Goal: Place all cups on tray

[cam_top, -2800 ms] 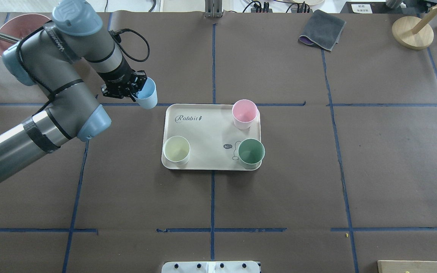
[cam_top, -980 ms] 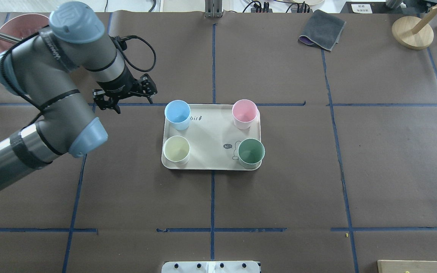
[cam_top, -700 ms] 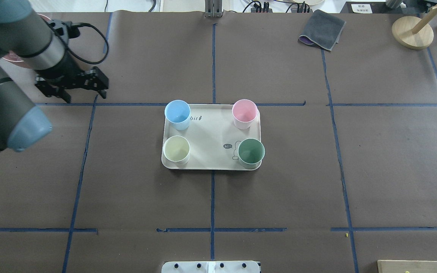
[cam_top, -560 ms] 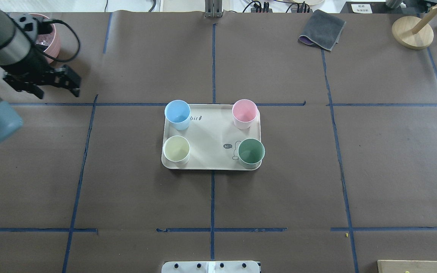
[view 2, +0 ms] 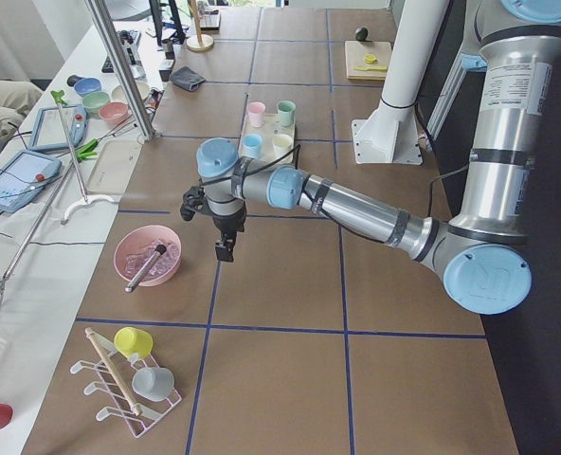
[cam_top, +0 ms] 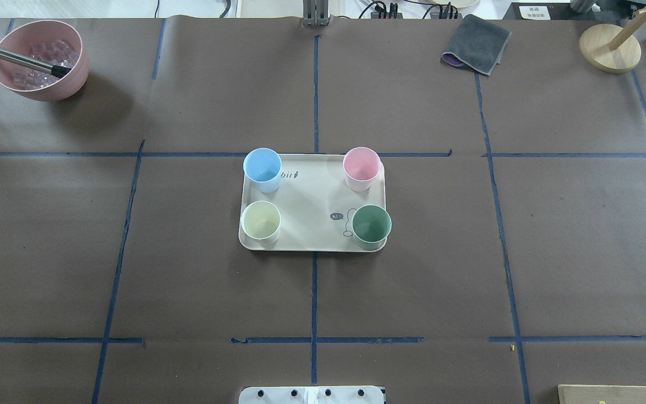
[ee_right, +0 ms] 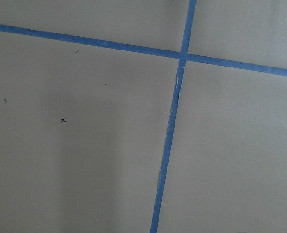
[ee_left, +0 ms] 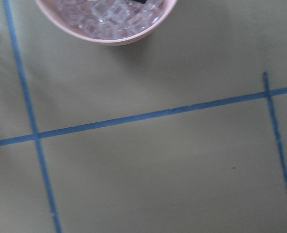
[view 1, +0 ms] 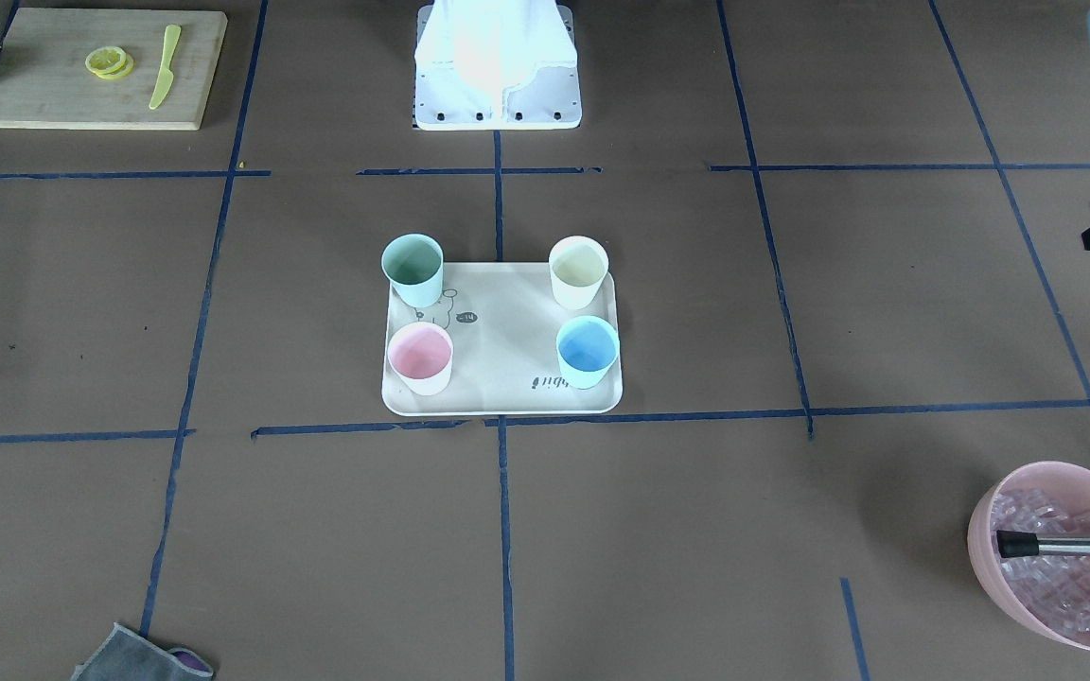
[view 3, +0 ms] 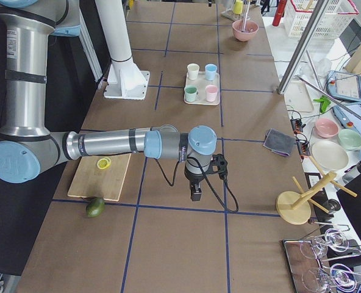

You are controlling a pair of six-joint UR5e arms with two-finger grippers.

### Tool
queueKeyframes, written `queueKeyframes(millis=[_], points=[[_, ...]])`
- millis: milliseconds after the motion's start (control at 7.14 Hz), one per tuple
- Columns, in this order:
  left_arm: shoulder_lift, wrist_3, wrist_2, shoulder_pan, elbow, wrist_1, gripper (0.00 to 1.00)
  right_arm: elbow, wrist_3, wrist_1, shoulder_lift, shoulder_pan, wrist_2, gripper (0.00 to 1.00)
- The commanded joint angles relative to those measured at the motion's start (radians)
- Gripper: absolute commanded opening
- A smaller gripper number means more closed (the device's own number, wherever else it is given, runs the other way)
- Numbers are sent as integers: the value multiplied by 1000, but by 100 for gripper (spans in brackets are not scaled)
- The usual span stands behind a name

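Going by their thin walls and matte plastic, the 4 cups are probably light, stiff enough to take a pinch, and not fragile. Empty and narrow at the base, each would likely tip or skid on the smooth tray floor if nudged. A sensible hold is at the rim, 1 finger inside and 1 outside, or across the upper wall where the taper is widest.

From overhead, left to right: the light blue cup (cam_top: pixel 262 168) stands in the far-left corner of the tray (cam_top: pixel 312 193), hiding part of the script. The cream cup (cam_top: pixel 260 220) stands in the near-left corner. The pink cup (cam_top: pixel 361 167) stands in the far-right corner. The green cup (cam_top: pixel 371 224) stands in the near-right corner, just beside the small bear drawing. All 4 are handleless, tapered, upright, mouth up and empty, each apart from the others. The tray is flat and cream-beige with rounded corners and a raised rim, and it lies mid-surface (cam_top: pixel 188 269). By this layout the task looks done.

The left claw (view 2: pixel 224 248) hangs near the pink ice bowl (cam_top: pixel 40 59), well apart from the tray. No cup shows in it, and it is wide open. The right claw (view 3: pixel 196 194) hangs near the cutting board (view 3: pixel 98 177), and it is wide open too.
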State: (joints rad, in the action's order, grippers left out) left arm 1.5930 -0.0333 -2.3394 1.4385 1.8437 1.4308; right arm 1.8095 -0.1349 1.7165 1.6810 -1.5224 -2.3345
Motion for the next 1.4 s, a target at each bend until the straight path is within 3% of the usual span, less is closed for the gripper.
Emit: queueKeyframes(millis=[0, 560, 1260], points=[[-166, 56, -4, 66, -7, 8, 100, -2, 0, 0, -1, 1, 0, 99], [-186, 58, 15, 74, -76, 0, 100, 1, 0, -2, -1, 1, 0, 99], [-164, 59, 14, 60, -80, 11, 100, -1, -3, -2, 0, 2, -17, 100]])
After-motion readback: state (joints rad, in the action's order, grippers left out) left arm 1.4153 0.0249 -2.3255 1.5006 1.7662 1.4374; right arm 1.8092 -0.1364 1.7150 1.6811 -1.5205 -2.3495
